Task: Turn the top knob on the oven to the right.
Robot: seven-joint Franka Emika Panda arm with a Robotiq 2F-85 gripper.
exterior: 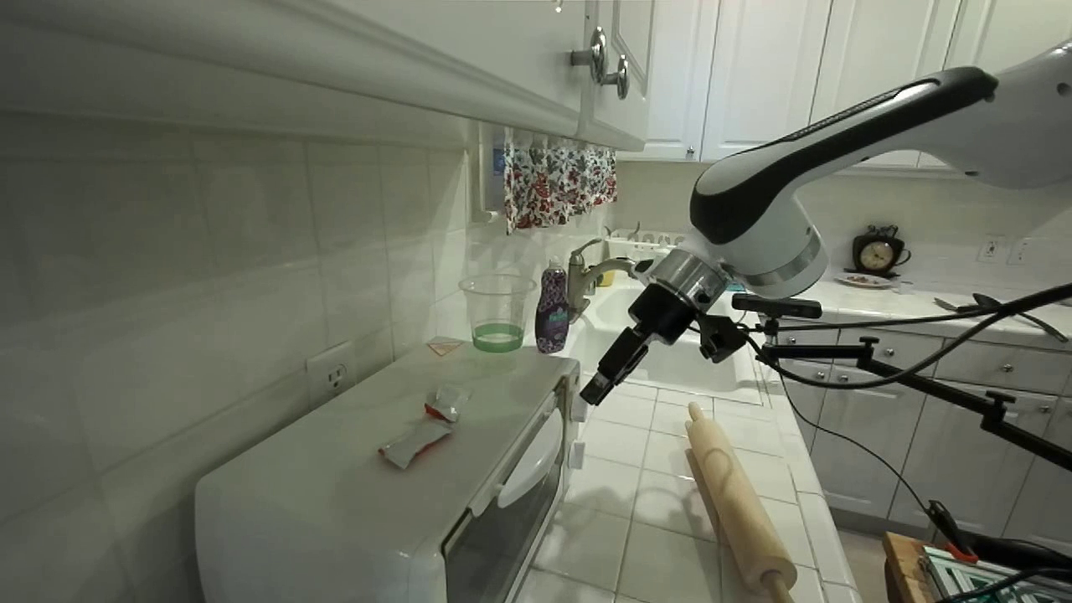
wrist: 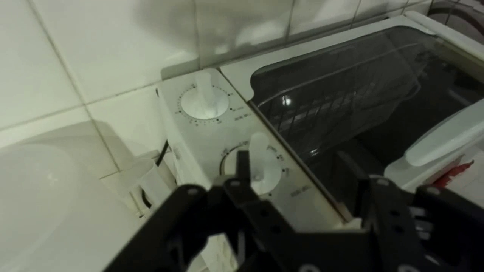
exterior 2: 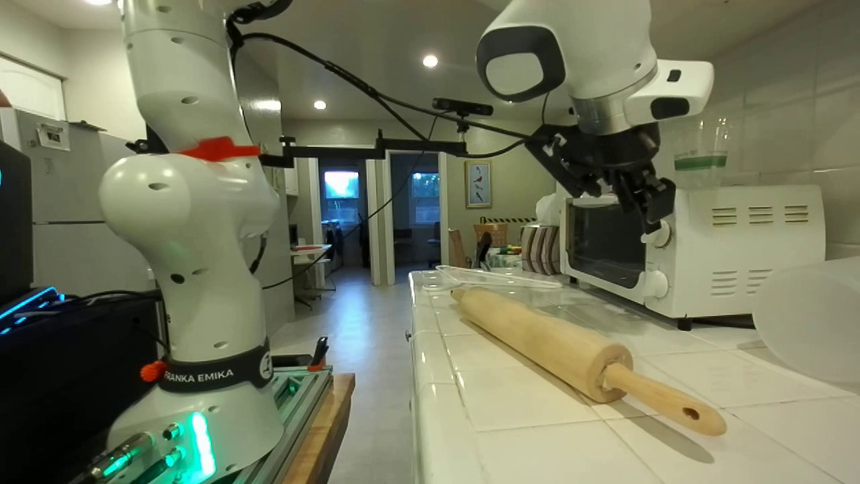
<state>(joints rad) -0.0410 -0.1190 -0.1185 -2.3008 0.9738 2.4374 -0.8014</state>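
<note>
Looking through the wrist view, I find on the oven [wrist: 302, 102], from left to right, the lower knob [wrist: 205, 100], then the top knob [wrist: 260, 166] partly hidden behind my pincer [wrist: 294, 162], released with its fingers spread apart, and the door handle [wrist: 442, 136]

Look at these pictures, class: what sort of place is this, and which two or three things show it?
A kitchen, most likely one in a home. Three things point to it: a sink, a small white oven and a wooden rolling pin.
</note>
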